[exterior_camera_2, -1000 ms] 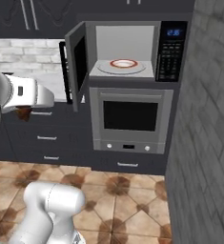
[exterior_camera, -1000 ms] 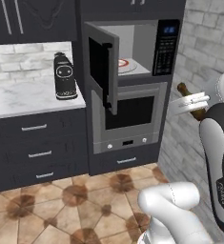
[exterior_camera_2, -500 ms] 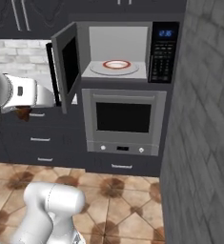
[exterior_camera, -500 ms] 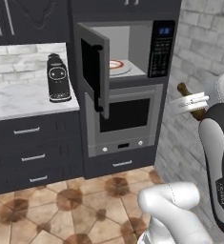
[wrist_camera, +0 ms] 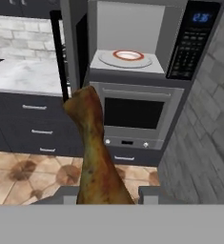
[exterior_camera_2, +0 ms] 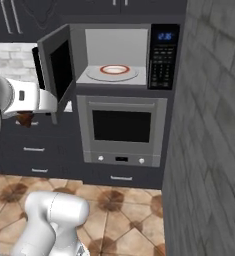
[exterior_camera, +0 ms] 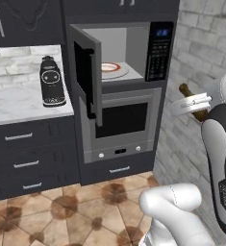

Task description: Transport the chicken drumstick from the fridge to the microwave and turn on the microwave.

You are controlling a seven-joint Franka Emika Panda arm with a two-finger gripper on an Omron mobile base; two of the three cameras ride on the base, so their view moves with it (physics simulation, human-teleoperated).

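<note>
The chicken drumstick (wrist_camera: 98, 157) sits clamped between the half-closed jaws, its long axis pointing upward. The microwave's glass turntable (exterior_camera_2: 113, 71) lies ahead and higher, well apart from the drumstick. The arm holds level at about the height of the tabletop (exterior_camera: 23, 101), in front of the oven (exterior_camera: 118, 124).

The microwave (exterior_camera_2: 124, 55) sits built in above the oven (exterior_camera_2: 121, 130), its door (exterior_camera: 88, 77) swung open to the left, a plate (wrist_camera: 127, 56) inside. Its keypad (exterior_camera: 158, 50) lies on the right. A bench (exterior_camera: 23, 103) extends left, bearing a coffee machine (exterior_camera: 52, 81) over drawers (exterior_camera: 28, 153). The chicken drumstick (wrist_camera: 96, 157) stands between the fingers (wrist_camera: 149, 194), well before the microwave.
</note>
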